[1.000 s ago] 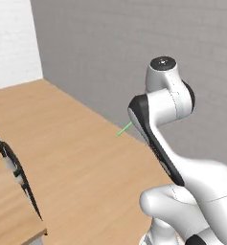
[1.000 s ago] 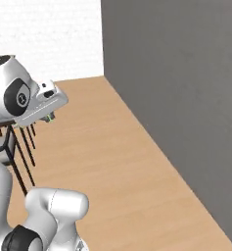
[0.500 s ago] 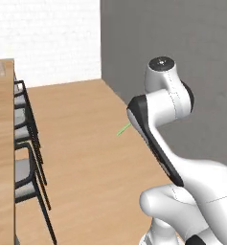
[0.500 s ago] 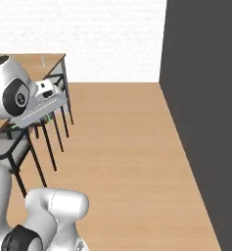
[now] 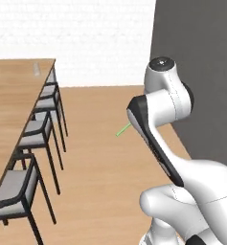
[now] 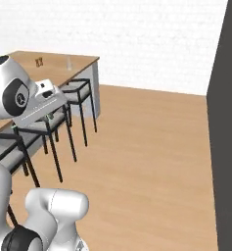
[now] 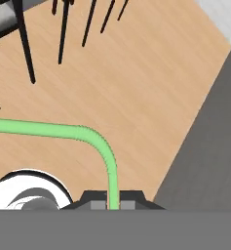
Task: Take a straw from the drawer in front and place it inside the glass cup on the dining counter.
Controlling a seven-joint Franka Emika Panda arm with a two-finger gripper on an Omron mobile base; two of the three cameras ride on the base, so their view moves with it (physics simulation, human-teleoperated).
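The gripper is clamped on the straw, so the pickup is done. Left: reaching the surface far on the left and dropping the straw into the cup at its far end.

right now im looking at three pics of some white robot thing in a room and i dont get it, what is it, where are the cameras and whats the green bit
It is a rendered scene: a white robot arm on a base that drives. Two cameras ride on that base, one behind the arm on each side, so both look over it at the same room. The third sits on the hand and looks along the gripper down at the wood floor.

The green bit is the straw, a bent drinking straw. The gripper is shut on its end, and its tip pokes out beside the arm in the left picture.

To the side stands the dining counter with stools along it. The glass cup stands near its far end.
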